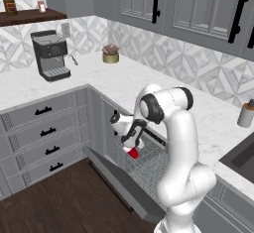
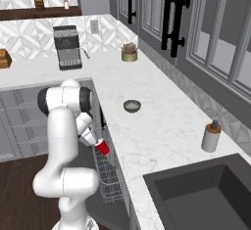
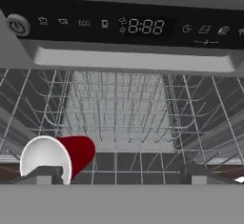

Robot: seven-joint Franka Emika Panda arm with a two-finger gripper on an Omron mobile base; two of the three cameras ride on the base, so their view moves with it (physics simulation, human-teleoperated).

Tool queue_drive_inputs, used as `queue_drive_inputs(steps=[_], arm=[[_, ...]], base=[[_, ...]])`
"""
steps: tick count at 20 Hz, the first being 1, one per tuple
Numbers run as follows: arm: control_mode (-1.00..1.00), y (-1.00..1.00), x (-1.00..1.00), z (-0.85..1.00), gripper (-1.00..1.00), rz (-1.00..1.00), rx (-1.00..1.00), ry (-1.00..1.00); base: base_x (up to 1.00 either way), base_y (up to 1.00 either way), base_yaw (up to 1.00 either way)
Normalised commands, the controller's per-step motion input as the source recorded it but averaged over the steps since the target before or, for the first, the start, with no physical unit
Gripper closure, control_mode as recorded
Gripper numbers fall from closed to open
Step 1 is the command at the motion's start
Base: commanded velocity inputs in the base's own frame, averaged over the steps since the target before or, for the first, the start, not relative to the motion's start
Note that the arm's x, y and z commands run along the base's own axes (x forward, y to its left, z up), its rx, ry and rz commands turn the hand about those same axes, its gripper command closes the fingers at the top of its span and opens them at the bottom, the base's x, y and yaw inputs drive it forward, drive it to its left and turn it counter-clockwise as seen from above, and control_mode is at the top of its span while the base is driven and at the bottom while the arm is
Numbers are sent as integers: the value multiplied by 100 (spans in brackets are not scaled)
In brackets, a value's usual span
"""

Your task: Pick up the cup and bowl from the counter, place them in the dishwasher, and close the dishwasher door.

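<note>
Low over the wire rack [image 3: 119, 108], end effector [image 1: 131, 145] by cup [image 1: 133, 153]

My red cup [image 3: 62, 160] lies tipped on its side over the dishwasher's [image 3: 119, 25] grey wire rack [image 3: 119, 108], white mouth facing my camera. The dark door [image 1: 124, 185] hangs open, tilted partway. The small grey bowl [image 2: 132, 106] sits upright on the white marble counter [image 2: 162, 126].

Home kitchen, marble counter [image 1: 149, 86], grey cabinets [image 1: 42, 128], open dishwasher [image 1: 144, 165], sink [image 2: 206, 195], coffee machine [image 1: 49, 55]
</note>
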Motion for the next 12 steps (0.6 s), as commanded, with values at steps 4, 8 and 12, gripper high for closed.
queue_drive_inputs(steps=[4, 8, 12], arm=[[-100, 11, -55, 95, -100, -3, 11, -11], [-100, 17, -43, 99, -100, -10, 16, -4], [-100, -1, -18, 99, -100, -7, 13, -5]], base=[[0, 0, 0], [0, 0, 0], [0, 0, 0]])
